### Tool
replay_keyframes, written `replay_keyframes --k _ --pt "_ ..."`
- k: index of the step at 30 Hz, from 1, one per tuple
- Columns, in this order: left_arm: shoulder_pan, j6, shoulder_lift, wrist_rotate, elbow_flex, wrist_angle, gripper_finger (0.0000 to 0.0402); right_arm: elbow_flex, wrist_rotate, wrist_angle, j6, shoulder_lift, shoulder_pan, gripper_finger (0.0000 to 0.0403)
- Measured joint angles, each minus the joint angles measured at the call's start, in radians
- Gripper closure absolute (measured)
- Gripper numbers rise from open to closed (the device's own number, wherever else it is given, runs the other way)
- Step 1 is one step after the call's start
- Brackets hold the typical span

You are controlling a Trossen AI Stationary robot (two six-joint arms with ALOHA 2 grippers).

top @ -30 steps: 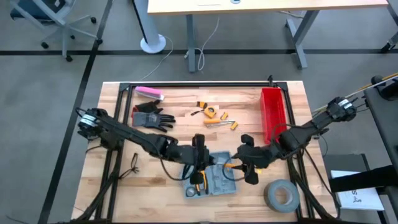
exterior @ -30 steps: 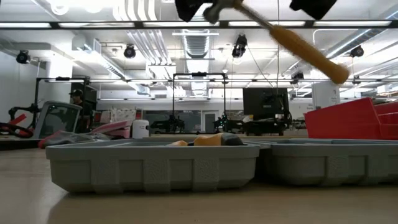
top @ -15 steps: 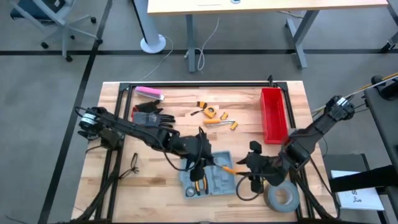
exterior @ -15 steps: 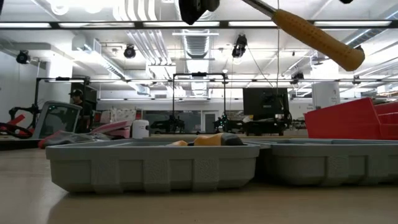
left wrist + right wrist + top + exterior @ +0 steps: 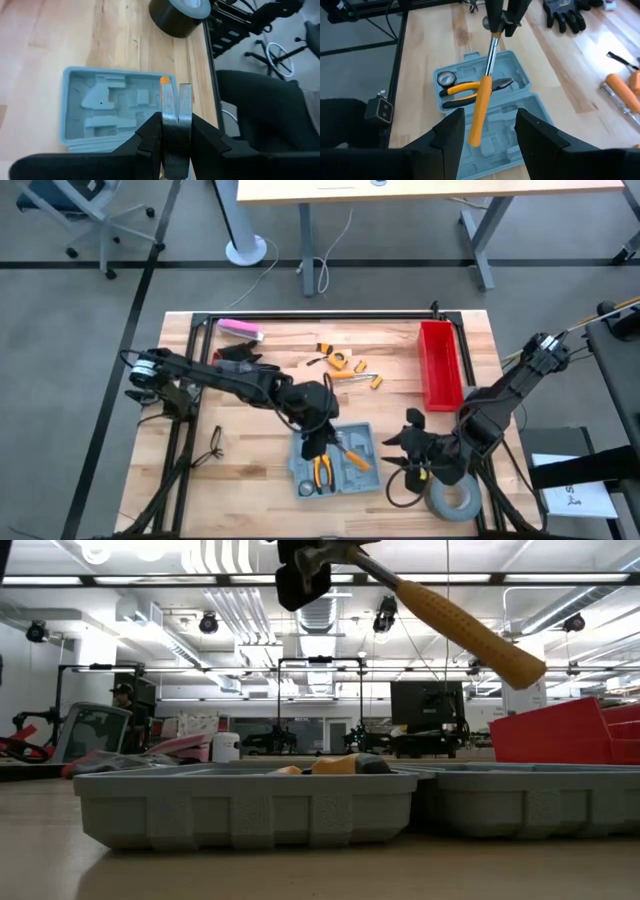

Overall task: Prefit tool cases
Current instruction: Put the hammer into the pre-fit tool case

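the left gripper (image 5: 314, 442) is clenched on a hammer's (image 5: 483, 97) metal head, dangling the handle over the open tool case (image 5: 336, 463) at lower centre – lining it up with its slot. the right gripper (image 5: 392, 463) waits beside it, fingers spread, empty.

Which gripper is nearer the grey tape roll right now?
Right. The right gripper hangs open just beside the tape roll, past the tool case; the left gripper holds the hammer over the case, farther off.
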Motion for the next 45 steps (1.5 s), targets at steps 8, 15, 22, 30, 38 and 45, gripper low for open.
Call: replay_keyframes --k 8,15,22,30,38,45 --pt "0.058 0.009 0.022 0.119 -0.001 0.005 0.0334 -0.002 0.009 0.017 0.067 0.026 0.007 0.0241" --pt "0.074 0.01 0.118 0.257 -0.003 0.072 0.0333 -0.003 0.073 0.012 0.089 0.047 0.054 0.0242" --pt "0.104 0.01 0.176 0.364 -0.003 0.098 0.0335 -0.003 0.137 0.009 0.133 0.053 0.114 0.025" --pt "0.156 0.013 0.203 0.435 -0.003 0.082 0.0336 -0.002 0.17 0.016 0.164 0.081 0.126 0.0243" --pt "0.192 0.032 0.24 0.526 -0.003 0.079 0.0333 -0.002 0.188 0.025 0.165 0.094 0.126 0.0251" --pt "0.205 0.044 0.286 0.558 -0.003 0.083 0.0331 -0.002 0.196 0.039 0.165 0.097 0.126 0.0246"
